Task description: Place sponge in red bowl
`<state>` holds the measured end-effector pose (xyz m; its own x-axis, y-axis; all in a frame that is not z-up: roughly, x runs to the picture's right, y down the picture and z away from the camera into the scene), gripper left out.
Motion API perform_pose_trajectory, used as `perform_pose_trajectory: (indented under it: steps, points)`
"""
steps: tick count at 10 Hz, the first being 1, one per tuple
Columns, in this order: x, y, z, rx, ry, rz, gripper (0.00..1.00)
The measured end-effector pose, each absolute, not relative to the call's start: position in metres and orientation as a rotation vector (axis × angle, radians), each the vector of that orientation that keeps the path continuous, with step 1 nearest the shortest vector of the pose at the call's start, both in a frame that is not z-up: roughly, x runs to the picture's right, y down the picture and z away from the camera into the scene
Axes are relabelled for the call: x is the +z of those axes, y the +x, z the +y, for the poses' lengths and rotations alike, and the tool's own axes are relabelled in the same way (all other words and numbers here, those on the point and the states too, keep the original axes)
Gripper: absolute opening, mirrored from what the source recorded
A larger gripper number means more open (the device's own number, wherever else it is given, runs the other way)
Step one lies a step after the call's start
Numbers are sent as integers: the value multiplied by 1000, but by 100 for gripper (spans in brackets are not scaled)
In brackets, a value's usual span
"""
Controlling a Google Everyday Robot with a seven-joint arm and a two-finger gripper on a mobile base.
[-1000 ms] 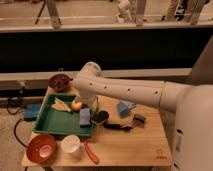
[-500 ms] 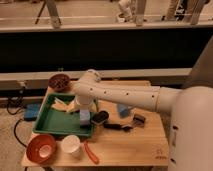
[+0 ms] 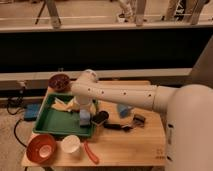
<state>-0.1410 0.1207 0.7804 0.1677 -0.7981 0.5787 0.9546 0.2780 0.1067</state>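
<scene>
The sponge is a pale blue block standing at the right end of the green tray. The red bowl sits on the table's front left corner, in front of the tray. My white arm reaches in from the right, and my gripper hangs over the tray right above the sponge, well clear of its top. The arm's wrist hides the gripper's upper part.
A white cup and a red utensil lie right of the red bowl. A dark bowl stands at the back left. A dark can, a blue cup and black objects sit right of the tray. Yellowish items lie in the tray.
The arm has swung left and lowered, bringing the gripper down over the sponge at the tray's right end. The objects on the table have not moved.
</scene>
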Motion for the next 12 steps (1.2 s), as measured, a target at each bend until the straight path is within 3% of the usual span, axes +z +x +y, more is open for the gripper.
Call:
perform_pose_trajectory:
  steps: [7,12]
  points:
    - [779,-190,125,-1896,-43,-705,80]
    - [804,-217,136,-2319,136,-772,80]
